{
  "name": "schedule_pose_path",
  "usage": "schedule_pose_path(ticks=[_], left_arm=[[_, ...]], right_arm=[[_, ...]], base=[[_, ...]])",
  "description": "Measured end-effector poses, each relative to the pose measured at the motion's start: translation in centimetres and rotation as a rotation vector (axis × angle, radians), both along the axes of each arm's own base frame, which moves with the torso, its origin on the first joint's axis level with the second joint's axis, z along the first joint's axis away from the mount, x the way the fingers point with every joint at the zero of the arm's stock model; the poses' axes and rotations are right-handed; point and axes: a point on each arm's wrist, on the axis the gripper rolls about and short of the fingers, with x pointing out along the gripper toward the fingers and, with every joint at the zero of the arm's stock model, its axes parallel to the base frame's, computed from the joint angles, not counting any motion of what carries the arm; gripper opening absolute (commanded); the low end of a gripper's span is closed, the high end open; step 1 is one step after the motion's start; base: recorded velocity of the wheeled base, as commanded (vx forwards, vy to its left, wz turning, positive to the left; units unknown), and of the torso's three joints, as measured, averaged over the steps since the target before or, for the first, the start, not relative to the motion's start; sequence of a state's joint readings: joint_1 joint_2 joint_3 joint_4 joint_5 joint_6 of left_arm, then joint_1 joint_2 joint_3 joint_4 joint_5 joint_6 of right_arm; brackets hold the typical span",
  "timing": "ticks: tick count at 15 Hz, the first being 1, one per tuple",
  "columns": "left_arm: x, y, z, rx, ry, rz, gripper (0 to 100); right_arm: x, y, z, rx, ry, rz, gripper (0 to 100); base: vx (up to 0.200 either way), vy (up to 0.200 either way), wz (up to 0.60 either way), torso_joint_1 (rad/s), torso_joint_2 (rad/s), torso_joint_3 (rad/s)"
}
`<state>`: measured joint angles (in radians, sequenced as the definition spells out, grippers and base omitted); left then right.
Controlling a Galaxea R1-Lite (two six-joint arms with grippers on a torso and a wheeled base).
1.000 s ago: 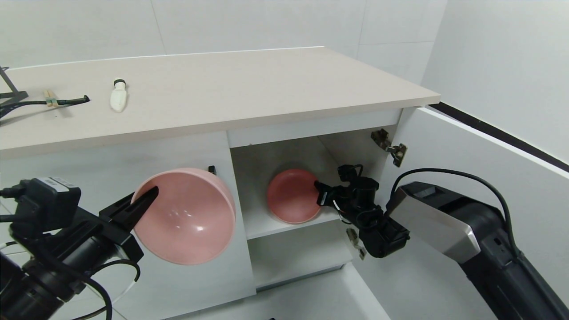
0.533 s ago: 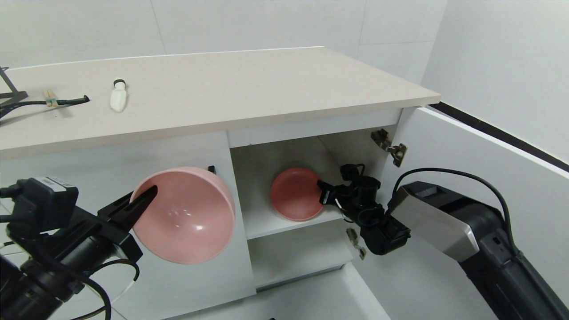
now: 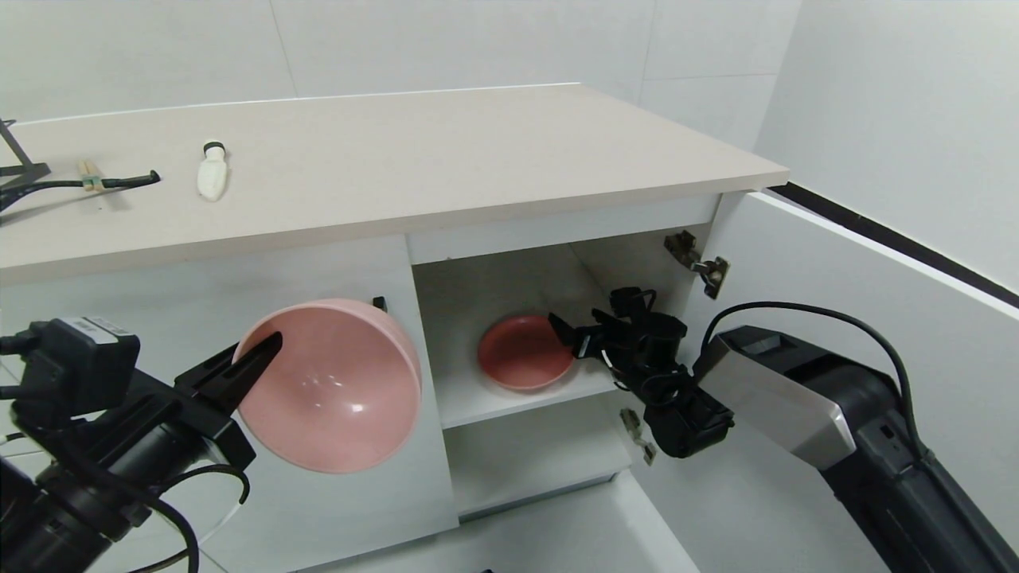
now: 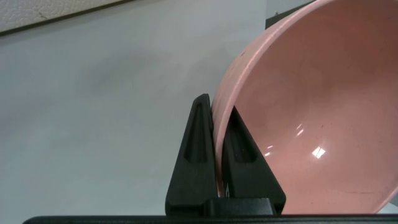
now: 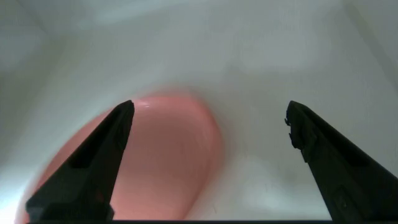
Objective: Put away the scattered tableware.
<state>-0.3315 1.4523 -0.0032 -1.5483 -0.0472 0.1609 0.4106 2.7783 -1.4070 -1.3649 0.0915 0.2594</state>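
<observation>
My left end effector (image 3: 271, 344) pinches the bowl (image 3: 342, 390) by its rim before the shut door (image 3: 159, 318). The shelf (image 3: 478, 410) lies rightward (my right end effector (image 3: 567, 333) hangs there, spread wide beside the plate (image 3: 521, 350)).

No lettering, number or sign can be read here. A white sticker (image 3: 99, 325) lies on top of the black camera housing (image 3: 76, 362) behind the left pincer (image 3: 271, 344); it carries dark print that is too small to make out.
</observation>
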Motion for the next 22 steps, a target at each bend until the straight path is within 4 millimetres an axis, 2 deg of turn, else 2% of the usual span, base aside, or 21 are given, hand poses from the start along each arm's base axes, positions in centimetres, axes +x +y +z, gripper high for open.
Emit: schedule_pose_path(ticks=[3,5,7,8,10,13,17,20,22], left_arm=[[-0.1,-0.3,0.0,0.000,0.000,-0.017,0],[-0.2,-0.5,0.0,0.000,0.000,-0.031,0],[-0.3,-0.7,0.0,0.007,-0.004,-0.043,0],[-0.4,-0.8,0.0,0.030,-0.012,-0.047,0],[-0.4,-0.9,0.0,0.043,-0.017,-0.050,0],[-0.5,-1.0,0.0,0.045,-0.017,-0.055,0],[-0.4,-1.2,-0.1,0.058,-0.017,-0.068,0],[0.7,-2.9,0.7,0.101,-0.077,-0.109,0],[1.6,-4.7,0.5,0.145,-0.081,-0.075,0]], right_arm=[[-3.1,0.3,1.8,-0.005,-0.041,0.013,100],[-7.2,1.1,3.3,-0.033,0.009,0.064,100],[-11.5,2.3,5.8,-0.049,0.027,0.114,100],[-13.5,3.0,7.3,-0.051,0.020,0.100,100],[-16.4,3.7,9.2,-0.118,-0.025,0.048,100],[-18.9,2.6,10.5,-0.241,-0.067,0.044,100],[-21.3,0.2,12.4,-0.309,-0.092,0.031,100],[-22.6,-1.5,14.3,-0.297,-0.121,0.009,100],[-23.5,-2.3,14.9,-0.351,-0.154,0.010,100]], base=[[0.000,0.000,0.00,0.000,0.00,0.000],[0.000,0.000,0.00,0.000,0.00,0.000],[0.000,0.000,0.00,0.000,0.00,0.000],[0.000,0.000,0.00,0.000,0.00,0.000],[0.000,0.000,0.00,0.000,0.00,0.000],[0.000,0.000,0.00,0.000,0.00,0.000],[0.000,0.000,0.00,0.000,0.00,0.000],[0.000,0.000,0.00,0.000,0.00,0.000],[0.000,0.000,0.00,0.000,0.00,0.000]])
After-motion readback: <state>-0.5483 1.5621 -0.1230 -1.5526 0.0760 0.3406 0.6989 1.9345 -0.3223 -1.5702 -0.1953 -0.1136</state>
